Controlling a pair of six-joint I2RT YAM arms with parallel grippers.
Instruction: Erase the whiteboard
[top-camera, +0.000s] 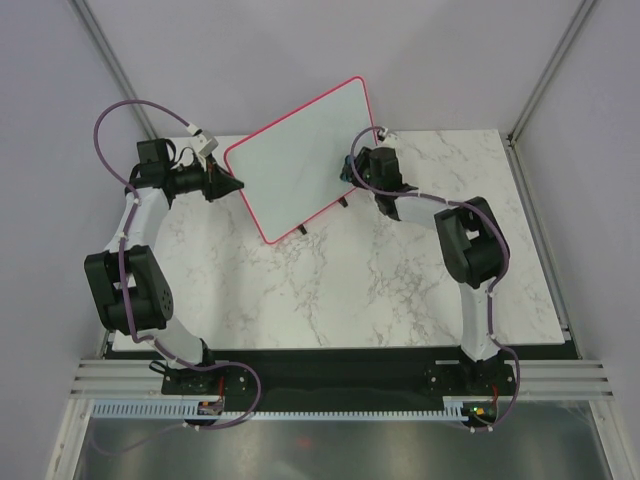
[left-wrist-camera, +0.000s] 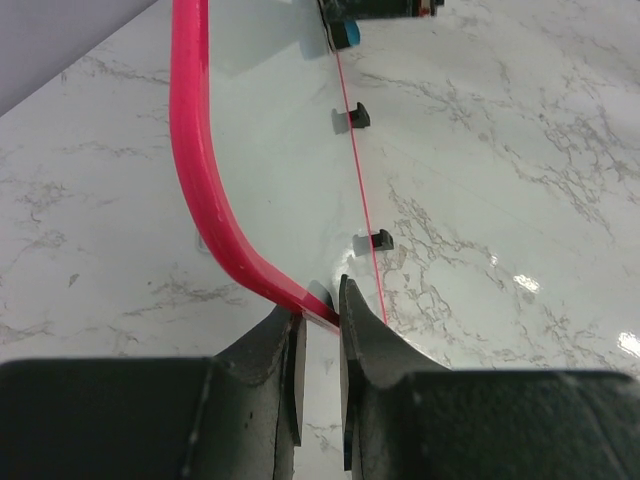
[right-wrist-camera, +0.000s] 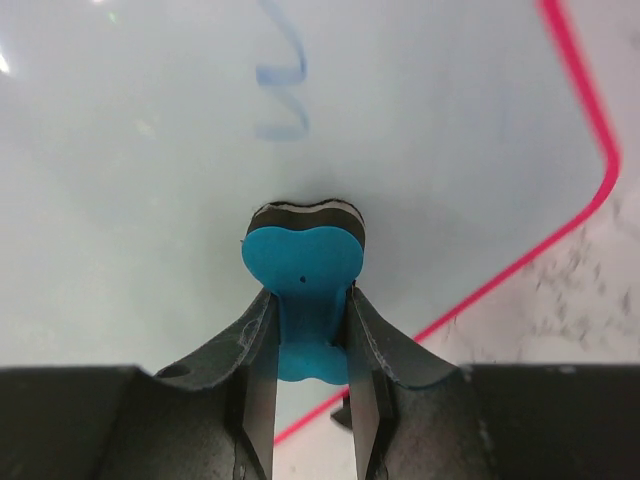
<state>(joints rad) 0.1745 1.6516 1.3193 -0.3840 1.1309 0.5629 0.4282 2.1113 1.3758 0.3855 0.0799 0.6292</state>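
Note:
The whiteboard, white with a thin pink-red frame, stands tilted up on the marble table, the side facing the top camera faintly marked in blue. My left gripper is shut on its left frame corner; in the left wrist view the fingertips pinch the pink frame. My right gripper is at the board's right edge, shut on a blue eraser. The eraser's pad rests against the board face, just below faint blue handwriting. The eraser's blue tip also shows in the left wrist view.
The board's small black feet stick out near its lower edge. The white marble table stretches in front of the board. Grey walls with metal posts close in the back and sides.

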